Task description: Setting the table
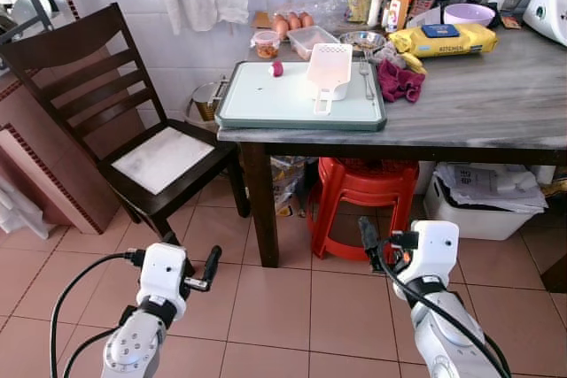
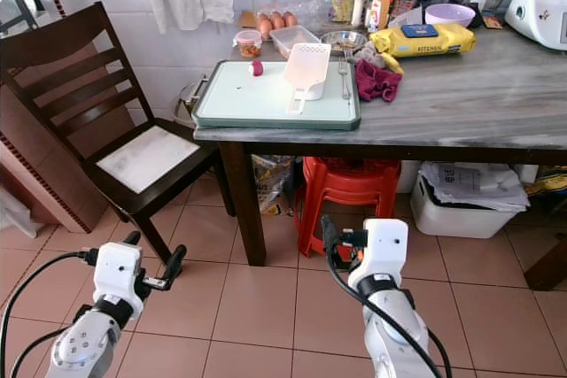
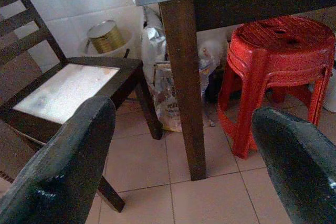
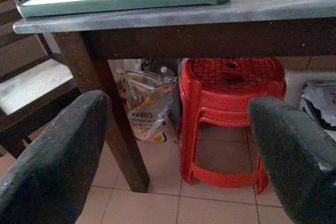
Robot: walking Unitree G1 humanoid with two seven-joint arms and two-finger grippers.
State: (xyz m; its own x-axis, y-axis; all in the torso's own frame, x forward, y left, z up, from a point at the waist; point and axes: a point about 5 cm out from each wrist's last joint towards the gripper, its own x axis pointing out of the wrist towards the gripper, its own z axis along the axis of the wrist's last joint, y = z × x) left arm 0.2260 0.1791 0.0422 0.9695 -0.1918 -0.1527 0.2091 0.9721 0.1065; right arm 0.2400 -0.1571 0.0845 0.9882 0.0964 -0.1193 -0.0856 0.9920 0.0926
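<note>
I hold left gripper (image 1: pixel 197 273) and right gripper (image 1: pixel 381 250) low, fingers apart, empty; approach step, next I reach up to the tray (image 1: pixel 266 99).

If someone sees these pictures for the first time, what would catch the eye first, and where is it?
Probably the pale green tray at the near corner of the grey table, with a white slotted spatula lying on it. Next, the bright red stools stacked under the table, and the dark wooden chair to the left. Both grippers, left and right, hang open above the floor.

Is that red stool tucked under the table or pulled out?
Tucked under. The stool stands beneath the table, beside its front leg, its seat below the tabletop.
</note>
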